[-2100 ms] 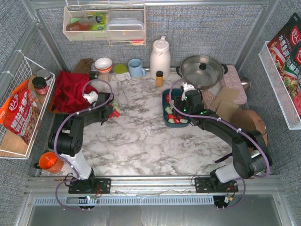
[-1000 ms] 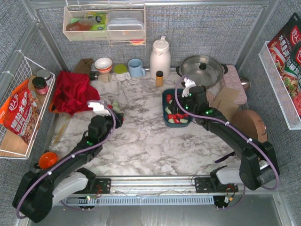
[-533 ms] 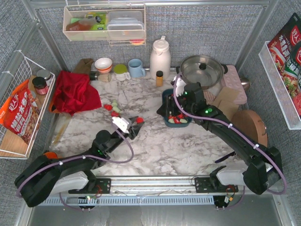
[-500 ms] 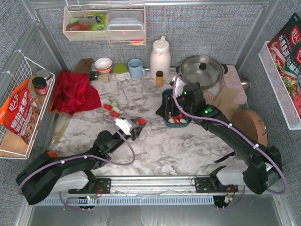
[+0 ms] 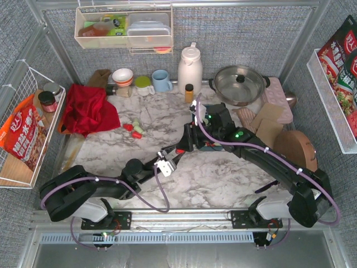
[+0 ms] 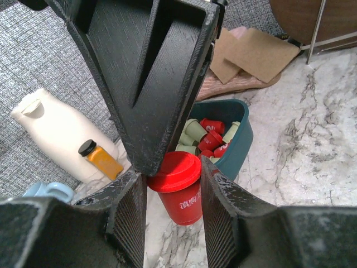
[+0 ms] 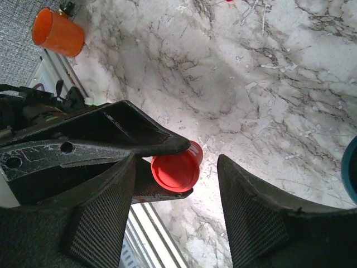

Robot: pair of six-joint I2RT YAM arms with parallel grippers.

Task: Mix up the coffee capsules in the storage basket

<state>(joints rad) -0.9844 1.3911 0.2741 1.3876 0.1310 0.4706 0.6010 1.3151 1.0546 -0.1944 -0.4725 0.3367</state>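
1. The left fingers [image 6: 129,220] are clenched on one red capsule [image 6: 179,192], gripping its side wall and holding it above the table [image 5: 162,111] near the middle.
2. The right fingers [image 7: 254,220] are spread wide and straddle the same capsule. We see a gap on either side, so they grasp nothing.
3. The capsule's long axis runs along the line of the right fingers, with its lid facing the right wrist camera. We judge that closing them would pinch the round wall roughly crosswise to the left grip.
4. The basket [image 6: 244,139] lies at about 1 o'clock from the left fingers in the left wrist view, just beyond the held capsule. It holds mixed red and green capsules [image 6: 207,134]. In the top view it is mostly hidden under the right arm [image 5: 262,151].
5. The right arm is the nearer to the basket, while the left arm [image 5: 100,184] is stretched far across. We judge a hand-over likely, followed by a short carry toward 2 o'clock.
6. A few loose capsules [image 5: 134,127] lie on the table at 10 o'clock from the held one, well apart from the basket.
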